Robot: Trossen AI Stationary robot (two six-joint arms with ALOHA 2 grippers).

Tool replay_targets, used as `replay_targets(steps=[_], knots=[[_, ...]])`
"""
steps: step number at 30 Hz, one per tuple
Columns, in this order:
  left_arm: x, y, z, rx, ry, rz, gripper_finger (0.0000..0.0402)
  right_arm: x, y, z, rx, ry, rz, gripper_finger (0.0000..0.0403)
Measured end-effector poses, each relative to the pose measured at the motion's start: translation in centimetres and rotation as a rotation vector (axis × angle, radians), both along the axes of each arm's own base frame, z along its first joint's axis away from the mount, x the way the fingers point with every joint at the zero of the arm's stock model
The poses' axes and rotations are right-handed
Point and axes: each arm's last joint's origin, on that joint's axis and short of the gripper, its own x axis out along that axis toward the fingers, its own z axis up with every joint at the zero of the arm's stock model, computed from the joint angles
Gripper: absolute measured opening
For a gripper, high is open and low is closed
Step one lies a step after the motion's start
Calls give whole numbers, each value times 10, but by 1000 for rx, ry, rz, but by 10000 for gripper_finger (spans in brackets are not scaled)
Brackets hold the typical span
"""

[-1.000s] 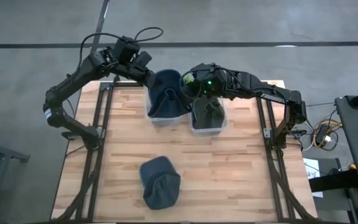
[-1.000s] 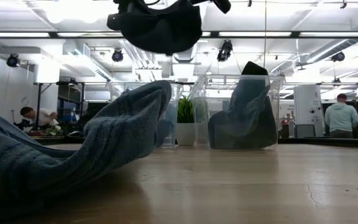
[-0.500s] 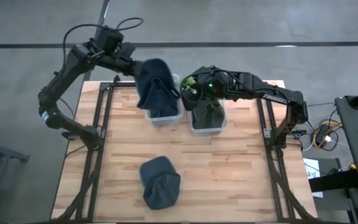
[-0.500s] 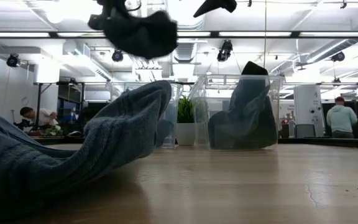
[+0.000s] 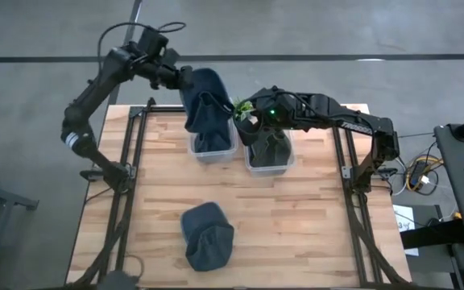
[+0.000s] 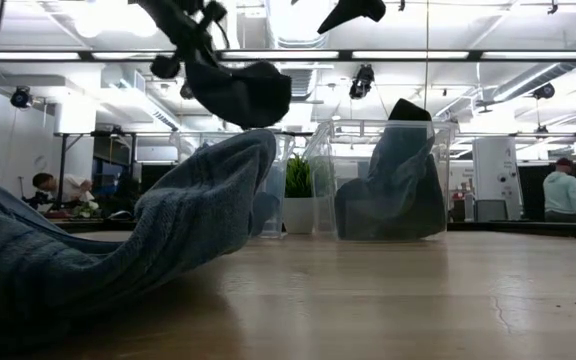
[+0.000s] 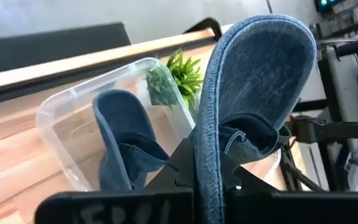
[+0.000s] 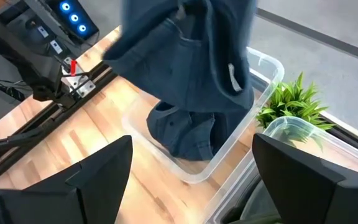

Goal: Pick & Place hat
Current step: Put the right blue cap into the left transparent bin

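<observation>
A blue hat (image 5: 206, 101) hangs from my shut left gripper (image 5: 180, 78) over the left clear bin (image 5: 214, 151) at the table's far edge. In the low view this hat (image 6: 246, 92) is high above the table. A second blue hat (image 7: 126, 143) lies in that bin. A dark hat (image 6: 393, 180) stands in the right clear bin (image 5: 268, 161). Another blue hat (image 5: 208, 235) lies flat on the table near its front edge. My right gripper (image 5: 244, 121) stands open between the two bins, apart from the hanging hat (image 8: 185, 56). My left gripper pinches the hat's thick rim (image 7: 207, 177) between its two fingers. It comes at the hat from the table's far left, slanting down. The hat hangs below and ahead of the fingers, bunched, clear of the bin and the table.
A small green plant (image 5: 242, 105) stands between the two bins at the back. The bare wooden tabletop (image 5: 296, 225) lies between the bins and the near hat. Dark frame rails (image 5: 127, 177) run along both table sides. People stand in the room beyond the table.
The hat was spread wide between both grippers. My right gripper has let go of it, and it now hangs bunched from my left gripper alone. My left gripper swung up and toward the far left, then came back toward the left bin.
</observation>
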Motion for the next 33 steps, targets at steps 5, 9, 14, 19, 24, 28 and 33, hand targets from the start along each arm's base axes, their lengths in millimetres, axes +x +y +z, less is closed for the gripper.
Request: replay_targets(steps=[5,9,14,19,24,28,33], knots=[[16,18,-29,-99,100,-27,6,0,3,0,2,-1,8,325],[24,27,-47,-156,155,-41,7,1,6,0,7,-4,13,325],[39,37,-67,-188,198,-90,9,1,7,-1,9,-2,15,325],[48,48,-86,-225,242,-95,10,1,8,-1,11,-2,17,325],[56,53,-100,-233,288,-101,10,1,8,-1,13,-4,14,325],[63,54,-106,-212,317,-104,11,1,8,-1,13,-3,14,325],[72,54,-114,-172,368,-115,11,1,7,-1,10,-2,16,325]])
